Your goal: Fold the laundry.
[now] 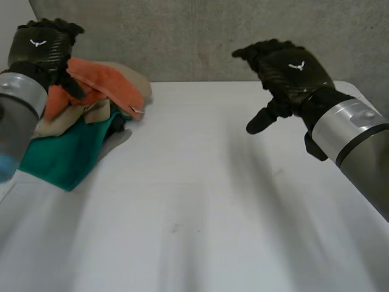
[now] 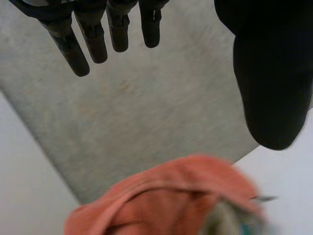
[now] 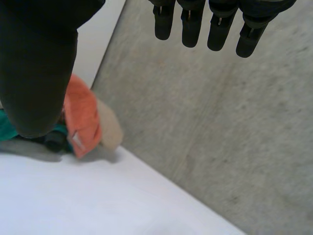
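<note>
A heap of laundry lies at the table's far left: an orange cloth [image 1: 106, 85] on top, a beige cloth [image 1: 137, 78] behind it and a green cloth [image 1: 67, 152] spreading toward the front. My left hand [image 1: 42, 48] hovers open above the heap's left side, holding nothing; its wrist view has straight fingers [image 2: 93, 36] and thumb [image 2: 271, 83] above the orange cloth [image 2: 166, 200]. My right hand [image 1: 285, 76] hangs open in the air over the table's far right, well away from the heap. From its wrist view, the orange cloth [image 3: 83, 117] and beige cloth [image 3: 110, 129] lie beyond the thumb [image 3: 36, 73].
The white table [image 1: 200, 207] stretches bare from the heap to the right edge. A grey wall [image 1: 200, 36] rises right behind the table's far edge.
</note>
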`<state>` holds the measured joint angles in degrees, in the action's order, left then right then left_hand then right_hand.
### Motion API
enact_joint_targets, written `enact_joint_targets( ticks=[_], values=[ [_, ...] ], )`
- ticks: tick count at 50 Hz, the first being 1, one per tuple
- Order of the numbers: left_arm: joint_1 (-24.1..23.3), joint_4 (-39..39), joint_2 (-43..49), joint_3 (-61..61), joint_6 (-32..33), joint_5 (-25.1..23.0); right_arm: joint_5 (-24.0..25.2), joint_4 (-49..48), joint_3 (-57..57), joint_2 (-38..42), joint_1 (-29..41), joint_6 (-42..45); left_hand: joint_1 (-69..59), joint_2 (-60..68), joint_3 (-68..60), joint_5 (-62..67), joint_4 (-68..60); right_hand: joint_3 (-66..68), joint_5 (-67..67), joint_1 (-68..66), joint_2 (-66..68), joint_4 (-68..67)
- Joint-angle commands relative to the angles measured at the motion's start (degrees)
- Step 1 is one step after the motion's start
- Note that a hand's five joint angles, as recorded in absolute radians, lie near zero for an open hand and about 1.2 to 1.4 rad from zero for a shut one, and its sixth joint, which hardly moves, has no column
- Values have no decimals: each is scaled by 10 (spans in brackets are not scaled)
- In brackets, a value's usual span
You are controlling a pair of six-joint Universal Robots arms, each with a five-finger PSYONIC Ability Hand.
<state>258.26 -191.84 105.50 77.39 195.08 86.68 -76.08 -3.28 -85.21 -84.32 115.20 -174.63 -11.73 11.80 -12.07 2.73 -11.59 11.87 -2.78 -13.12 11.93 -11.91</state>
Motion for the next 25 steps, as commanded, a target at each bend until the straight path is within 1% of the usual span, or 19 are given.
enact_joint_targets(
  ticks=[1, 2, 5, 6, 9, 10, 12, 13, 14, 16, 20, 21, 22, 24, 25],
  values=[
    [60, -24, 192, -158, 68, -6, -6, 14, 8, 22, -5, 21, 17, -18, 21, -27, 16, -19, 28, 31, -19, 19],
    [70, -22, 231, -190, 82, -7, -7, 14, 8, 23, -5, 24, 17, -18, 21, -27, 16, -19, 28, 31, -19, 19],
    [82, -21, 287, -234, 97, -8, -8, 12, 8, 26, -10, 35, 17, -18, 21, -27, 16, -19, 28, 31, -19, 19],
    [87, -23, 319, -261, 107, -8, -8, 11, 8, 27, -12, 38, 17, -18, 21, -27, 16, -19, 28, 31, -19, 19],
    [94, -27, 362, -301, 109, -9, -8, 8, 8, 30, -14, 45, 4, -4, 7, -14, 2, -19, 28, 31, -19, 19],
    [96, -28, 384, -326, 108, -11, -8, 7, 8, 31, -14, 46, -155, 154, -151, 145, -156, -19, 28, 31, -19, 19],
    [98, -31, 394, -344, 106, -13, -10, 6, 8, 34, -15, 48, -337, 336, -334, 327, -339, -19, 28, 31, -19, 19],
    [98, -33, 393, -358, 101, -17, -10, 6, 8, 35, -16, 50, -438, 437, -435, 428, -439, -19, 28, 31, -19, 19],
    [98, -33, 387, -361, 97, -15, -11, 6, 8, 36, -16, 51, -462, 462, -459, 452, -464, -19, 28, 31, -19, 19],
    [95, -34, 367, -363, 88, -13, -13, 6, 8, 36, -17, 53, -494, 494, -491, 484, -496, -19, 28, 31, -19, 19],
    [71, -35, 292, -349, 58, -5, -15, 3, 8, 34, -22, 57, -518, 517, -515, 508, -519, -19, 28, 31, -19, 19],
    [59, -35, 254, -338, 41, -4, -16, 2, 9, 34, -22, 58, -651, 651, -648, 641, -653, -19, 28, 31, -19, 19],
    [52, -37, 235, -332, 30, -5, -16, 1, 9, 34, -23, 60, -682, 682, -679, 672, -684, -19, 28, 31, -19, 19],
    [36, -43, 200, -321, 9, -8, -18, -2, 9, 33, -23, 61, -683, 682, -679, 673, -684, -19, 28, 31, -19, 19],
    [20, -49, 169, -314, -10, -12, -18, -2, 10, 32, -24, 61, -683, 682, -679, 673, -684, -19, 28, 31, -19, 19]
  ],
)
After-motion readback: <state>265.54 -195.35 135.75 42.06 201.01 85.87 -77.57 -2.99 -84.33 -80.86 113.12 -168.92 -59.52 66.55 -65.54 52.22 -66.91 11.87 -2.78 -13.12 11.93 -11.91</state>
